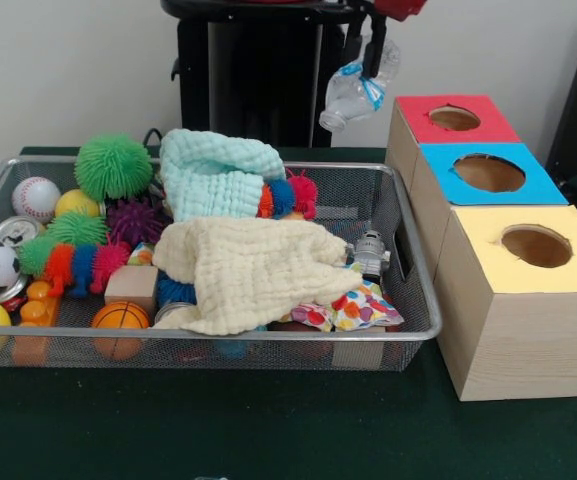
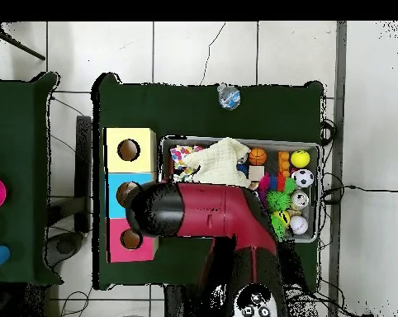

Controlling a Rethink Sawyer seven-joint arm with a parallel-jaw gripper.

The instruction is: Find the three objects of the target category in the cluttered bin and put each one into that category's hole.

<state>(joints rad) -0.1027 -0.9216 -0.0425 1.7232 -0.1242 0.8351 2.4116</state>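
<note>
Your plastic bottle (image 1: 353, 95) hangs in the air under the gripper (image 1: 373, 45), just above and behind the red-topped box (image 1: 453, 125); the gripper's jaws are closed on it. Blue (image 1: 488, 175) and yellow (image 1: 533, 250) boxes line up beside the wire bin (image 1: 408, 250), which is crammed with balls, spiky toys and two cloths (image 1: 253, 270). All of it sits on the dark green bench (image 1: 268, 420), over a tiled floor (image 2: 202, 49).

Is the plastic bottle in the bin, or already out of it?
Out. The plastic bottle hangs in the air at the gripper, above the bin's back corner and beside the red-topped box. The gripper clamps it.
</note>
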